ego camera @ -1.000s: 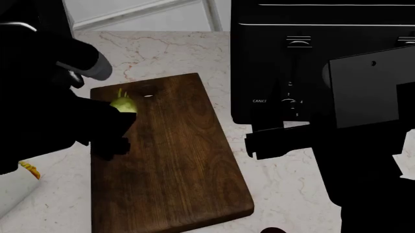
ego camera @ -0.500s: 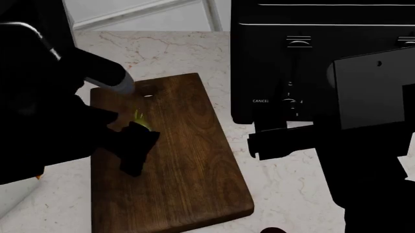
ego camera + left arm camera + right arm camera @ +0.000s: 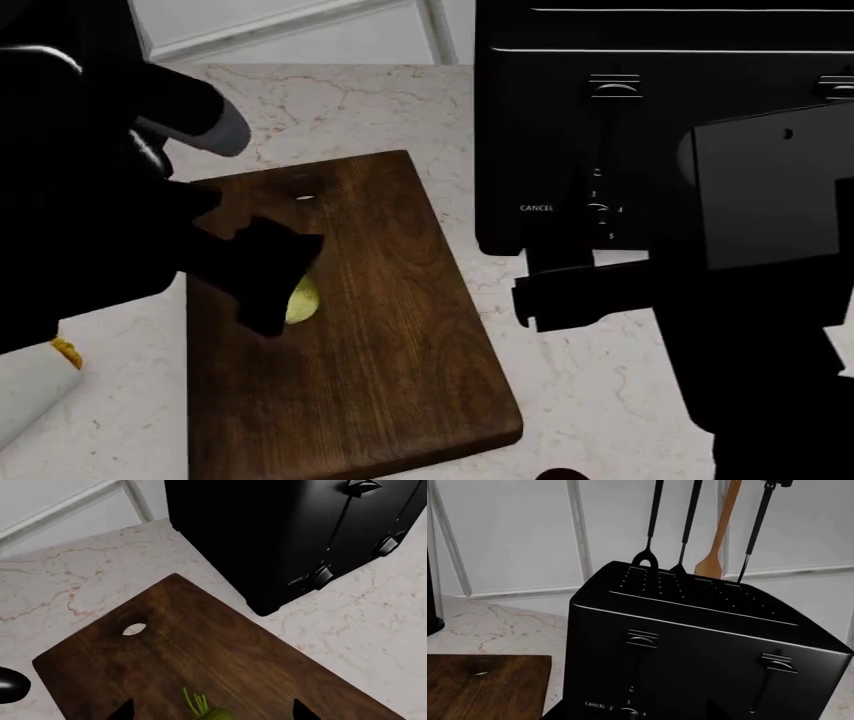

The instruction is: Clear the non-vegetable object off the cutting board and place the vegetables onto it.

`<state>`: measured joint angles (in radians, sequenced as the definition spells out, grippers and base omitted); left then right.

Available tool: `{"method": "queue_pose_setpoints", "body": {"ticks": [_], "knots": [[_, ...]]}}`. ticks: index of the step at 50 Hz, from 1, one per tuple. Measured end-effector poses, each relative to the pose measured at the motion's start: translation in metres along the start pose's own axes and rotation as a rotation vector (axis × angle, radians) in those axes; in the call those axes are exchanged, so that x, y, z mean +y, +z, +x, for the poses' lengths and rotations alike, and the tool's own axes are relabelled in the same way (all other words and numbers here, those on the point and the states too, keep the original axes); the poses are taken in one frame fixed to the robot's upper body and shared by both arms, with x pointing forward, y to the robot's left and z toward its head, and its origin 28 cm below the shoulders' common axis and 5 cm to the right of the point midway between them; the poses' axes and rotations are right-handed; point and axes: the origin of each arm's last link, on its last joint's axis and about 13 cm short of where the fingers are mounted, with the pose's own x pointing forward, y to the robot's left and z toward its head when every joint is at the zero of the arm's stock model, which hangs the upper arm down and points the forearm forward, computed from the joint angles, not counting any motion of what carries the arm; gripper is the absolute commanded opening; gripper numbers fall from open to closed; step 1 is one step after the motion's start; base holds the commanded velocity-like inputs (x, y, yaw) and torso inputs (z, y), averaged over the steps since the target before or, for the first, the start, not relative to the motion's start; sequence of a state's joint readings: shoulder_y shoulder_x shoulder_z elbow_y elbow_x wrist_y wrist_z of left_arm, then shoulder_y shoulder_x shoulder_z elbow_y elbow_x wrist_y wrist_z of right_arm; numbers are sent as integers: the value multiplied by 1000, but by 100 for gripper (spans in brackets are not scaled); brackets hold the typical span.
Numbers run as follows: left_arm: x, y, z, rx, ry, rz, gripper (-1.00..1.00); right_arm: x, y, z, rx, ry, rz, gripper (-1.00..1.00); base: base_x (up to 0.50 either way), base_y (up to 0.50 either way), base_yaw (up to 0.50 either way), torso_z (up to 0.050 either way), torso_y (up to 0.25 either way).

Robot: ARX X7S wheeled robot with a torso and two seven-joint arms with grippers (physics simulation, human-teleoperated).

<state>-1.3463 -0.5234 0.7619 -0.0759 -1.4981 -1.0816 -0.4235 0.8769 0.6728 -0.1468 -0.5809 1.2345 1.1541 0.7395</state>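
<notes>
1. Now my left gripper [image 3: 274, 285] hangs over the dark brown wooden cutting board [image 3: 387, 340], because I am putting a vegetable there.
2. From my left wrist camera, the little yellow-green round bulb with a green stem [image 3: 208, 712] sits between the two dark finger tips. I think the fingers are spread, but I cannot tell if they touch the bulb.
3. From my head camera, the bulb shows as a yellow spot under the gripper, on the board and near the middle of its width.
4. Off the board, on the pale marble counter [image 3: 587, 380] to my left, lies the white rolled tortilla wrap with yellow filling [image 3: 34, 385]. So I judge that clearing it is done.
5. I cannot see the beet for sure in any picture. A tiny dark red bit shows at the bottom edge of my head camera, but it is too small to tell.
6. My right gripper is up near the big shiny black toaster [image 3: 694, 645], out of the way. I cannot tell how its fingers are.
7. Board: flat, grainy, round corners, with a small hole [image 3: 134, 629] at the far end. Bulb: smooth and round, so I think it could roll.
</notes>
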Motion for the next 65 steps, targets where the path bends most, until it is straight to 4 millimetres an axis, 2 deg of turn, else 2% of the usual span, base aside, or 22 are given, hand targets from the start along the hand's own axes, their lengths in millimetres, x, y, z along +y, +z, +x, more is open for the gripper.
{"method": "queue_pose_setpoints", "body": {"ticks": [10, 21, 35, 52, 65], "knots": [[-4, 2, -27, -110, 36, 39, 100, -1, 8, -5, -1, 6, -14, 100, 0, 0, 0, 0, 0], [-13, -14, -52, -249, 96, 85, 100, -5, 22, -19, 20, 28, -54, 100, 0, 0, 0, 0, 0], [-27, -40, -87, -501, 173, -8, 100, -13, 47, -56, 112, 77, -103, 100, 0, 0, 0, 0, 0], [-33, -56, -102, -612, 209, -89, 100, -11, 61, -88, 275, 134, -50, 100, 0, 0, 0, 0, 0], [-35, -60, -104, -647, 202, -114, 100, -7, 63, -100, 420, 175, -38, 100, 0, 0, 0, 0, 0]]}}
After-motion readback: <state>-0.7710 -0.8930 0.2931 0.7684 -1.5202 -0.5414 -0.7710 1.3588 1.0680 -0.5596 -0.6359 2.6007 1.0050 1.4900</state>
